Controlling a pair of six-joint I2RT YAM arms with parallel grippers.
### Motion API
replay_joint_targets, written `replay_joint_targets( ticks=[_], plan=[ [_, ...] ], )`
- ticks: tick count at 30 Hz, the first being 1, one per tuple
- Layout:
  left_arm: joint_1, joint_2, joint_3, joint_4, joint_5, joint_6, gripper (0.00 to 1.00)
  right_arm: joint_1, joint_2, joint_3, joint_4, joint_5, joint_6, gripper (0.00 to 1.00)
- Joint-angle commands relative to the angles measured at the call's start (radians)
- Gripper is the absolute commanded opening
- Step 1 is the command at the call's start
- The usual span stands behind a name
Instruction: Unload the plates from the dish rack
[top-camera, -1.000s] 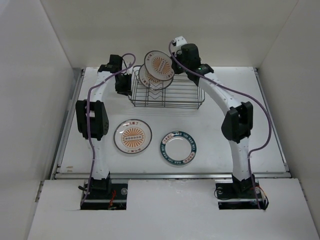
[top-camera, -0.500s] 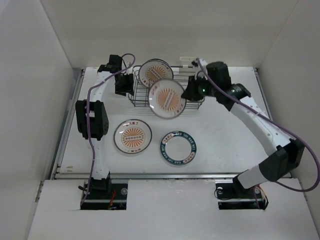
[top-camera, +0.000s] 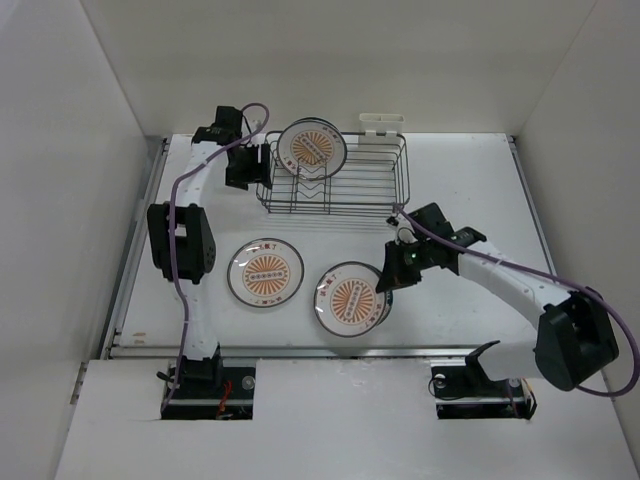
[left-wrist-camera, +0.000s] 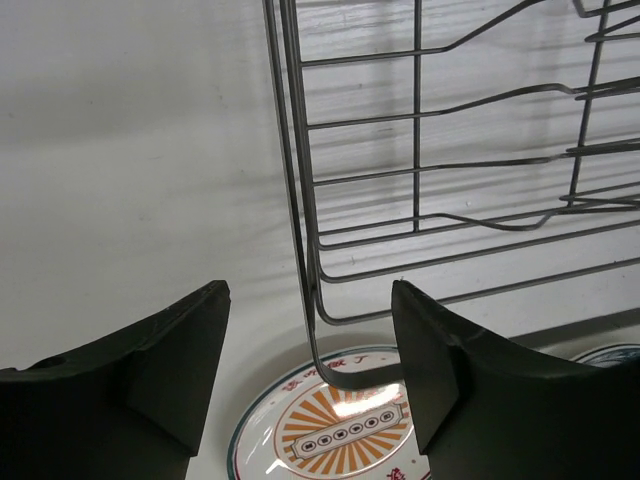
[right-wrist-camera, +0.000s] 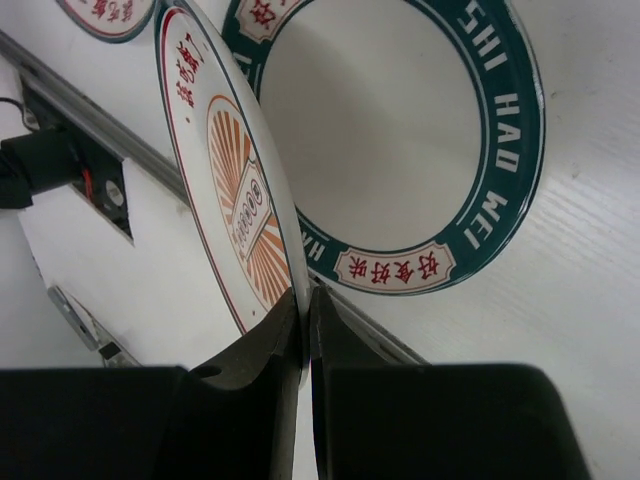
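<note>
The white sunburst-centred ceramic plate (top-camera: 350, 300) hangs tilted at lower centre above the teal-banded white plate (right-wrist-camera: 520, 130), rim pinched by the right gripper (top-camera: 388, 278) (arm stretched low, leftward). Upper left, the left gripper (top-camera: 246, 166) gapes empty beside the dark wire dish rack (top-camera: 335, 195).

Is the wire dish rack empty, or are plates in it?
Not empty: two plates, the front one orange-sunburst, stand in the dish rack, at its far-left corner.

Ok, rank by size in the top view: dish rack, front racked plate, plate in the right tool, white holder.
1. dish rack
2. plate in the right tool and front racked plate: look alike, unranked
3. white holder
</note>
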Motion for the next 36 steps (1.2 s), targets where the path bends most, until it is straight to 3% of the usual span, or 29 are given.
replay_joint_targets(
  ticks=[1,12,18,27,36],
  plan=[
    [0.000,-0.122,0.006,-0.018,0.019,0.000,0.63,0.005,0.041,-0.030,0.096,0.015,0.039,0.00],
    [-0.040,-0.134,0.105,-0.067,-0.023,0.095,0.71,0.005,0.073,-0.039,0.106,0.164,0.071,0.00],
    [-0.078,-0.125,0.194,-0.067,-0.050,0.142,0.75,-0.004,0.050,-0.009,0.116,0.083,0.071,0.00],
    [-0.078,-0.134,0.194,-0.058,-0.041,0.142,0.76,-0.023,-0.105,0.042,-0.041,0.132,0.071,0.00],
    [-0.087,-0.134,0.184,-0.058,-0.032,0.142,0.76,-0.061,-0.114,-0.050,-0.039,0.167,0.093,0.00]
  ],
)
